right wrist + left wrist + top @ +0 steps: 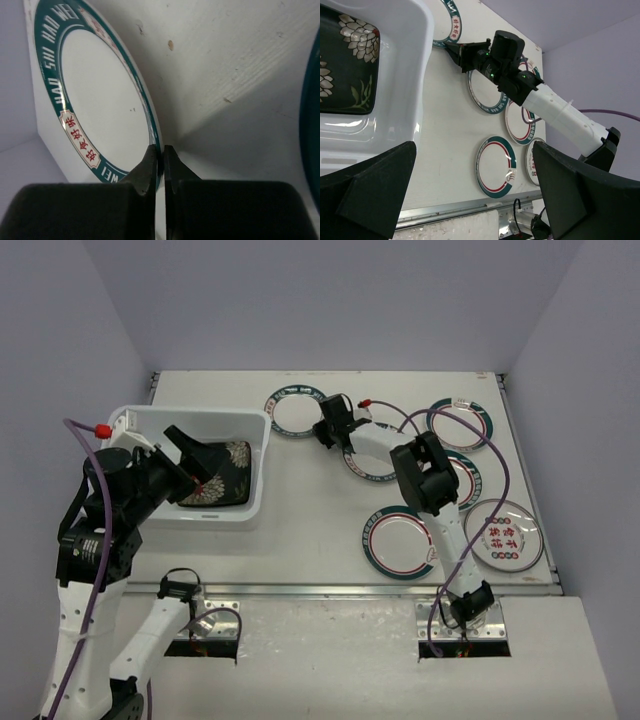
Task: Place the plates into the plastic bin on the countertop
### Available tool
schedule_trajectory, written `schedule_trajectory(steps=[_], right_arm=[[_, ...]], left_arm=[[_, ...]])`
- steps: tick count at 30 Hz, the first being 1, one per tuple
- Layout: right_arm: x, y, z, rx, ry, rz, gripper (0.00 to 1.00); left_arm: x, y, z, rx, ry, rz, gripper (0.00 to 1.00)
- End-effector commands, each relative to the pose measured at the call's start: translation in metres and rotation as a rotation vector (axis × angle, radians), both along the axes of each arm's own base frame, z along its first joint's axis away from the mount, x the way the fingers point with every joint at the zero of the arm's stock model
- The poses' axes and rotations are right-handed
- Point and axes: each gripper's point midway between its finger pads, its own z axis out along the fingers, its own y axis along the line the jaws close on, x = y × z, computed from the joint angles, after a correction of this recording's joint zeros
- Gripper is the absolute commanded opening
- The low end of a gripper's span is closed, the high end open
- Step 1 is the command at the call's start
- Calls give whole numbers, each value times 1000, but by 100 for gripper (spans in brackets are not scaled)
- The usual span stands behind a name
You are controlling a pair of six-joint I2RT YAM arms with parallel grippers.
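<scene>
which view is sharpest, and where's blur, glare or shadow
right wrist view: round white plate with teal rim band sharp, black fingers of the right gripper pinching its edge soft, shadow across the off-white countertop beside it; left wrist view: left gripper dark and featureless, glare on the rim of the white translucent plastic bin; top view: even light, faint shadows, sharpest overall.

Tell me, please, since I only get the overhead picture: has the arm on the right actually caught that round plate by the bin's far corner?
Observer: Yes. The right wrist view shows the right end effector shut on the round plate, a finger each side of its teal rim.
Operator: Anything written on it?
Observer: White letters, HAO SHI HAO WEI, run along the teal band, plus red characters.
Operator: And the other arm?
Observer: The left wrist view shows the left end effector wide open and empty, near the bin.
</scene>
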Motion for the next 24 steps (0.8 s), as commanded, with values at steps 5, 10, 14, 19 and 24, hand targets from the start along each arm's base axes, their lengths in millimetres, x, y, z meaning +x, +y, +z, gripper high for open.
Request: schedule_trajectory(steps=[5, 10, 14, 19, 24], right_arm=[[32, -28, 95, 104, -174, 1, 0], [35, -62, 178, 155, -307, 59, 0], [16, -98, 251, 129, -437, 140, 0], [-41, -104, 269, 56, -432, 325, 0], [-114, -87, 282, 56, -447, 618, 0]], left_arm=[[25, -7, 10, 31, -34, -54, 100], [37, 0, 8, 88, -36, -30, 100], [49, -3, 0, 114, -28, -58, 100], [60, -12, 1, 158, -35, -135, 100], [64, -55, 13, 53, -91, -374, 100]])
